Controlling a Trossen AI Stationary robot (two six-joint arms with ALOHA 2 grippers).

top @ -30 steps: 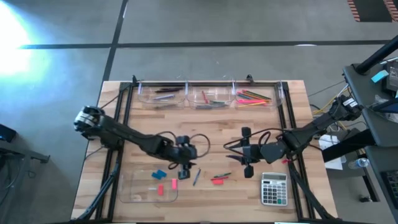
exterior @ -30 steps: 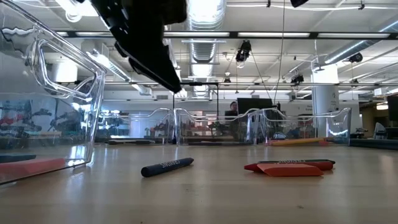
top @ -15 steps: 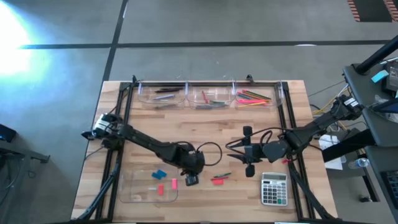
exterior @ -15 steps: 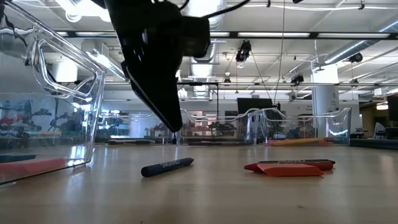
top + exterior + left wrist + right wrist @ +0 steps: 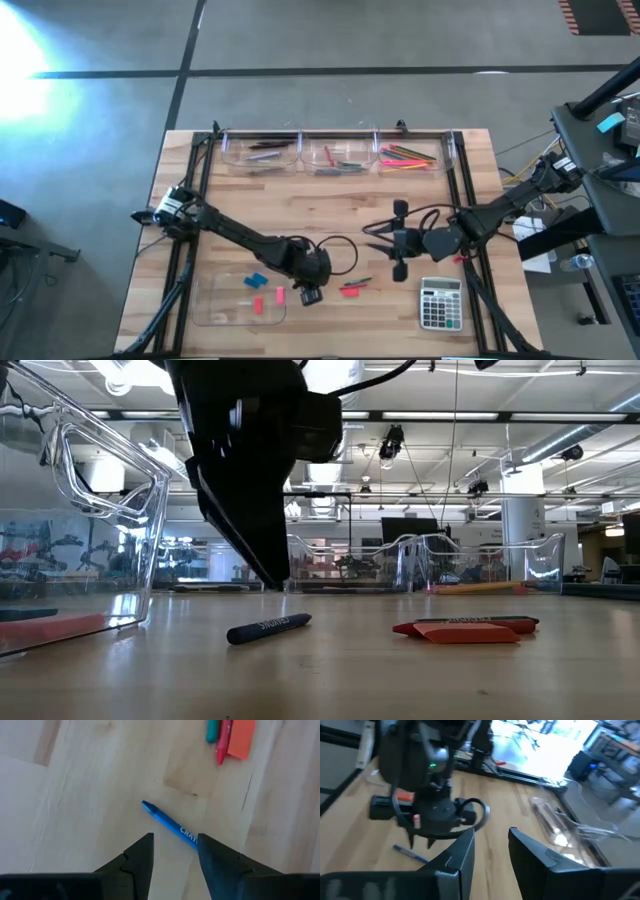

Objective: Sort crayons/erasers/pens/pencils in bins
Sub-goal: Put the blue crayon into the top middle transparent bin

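The left gripper (image 5: 174,851) hangs low over the front middle of the wooden table (image 5: 330,205), its two dark fingers (image 5: 141,857) parted with an empty gap between them and pointing down at a blue crayon (image 5: 169,825) that lies flat on the wood just ahead of the tips; nothing is held. In the low view the same crayon (image 5: 269,628) lies just in front of the dark gripper body. Just beside it, toward the right arm, lie a red crayon (image 5: 223,741), a teal stick (image 5: 213,730) and an orange-red eraser (image 5: 241,738), close together. The shallow clear tray (image 5: 215,312) at the front left holds a blue eraser (image 5: 257,280) and pink-red erasers (image 5: 258,305). Three clear bins stand in a row along the far edge: one with dark pens (image 5: 262,150), one with mixed crayons (image 5: 340,160), one with bright pencils (image 5: 408,156). The right gripper (image 5: 399,240) hovers over the table to the right of centre, fingers (image 5: 465,851) apart and empty, near a grey calculator (image 5: 439,303).
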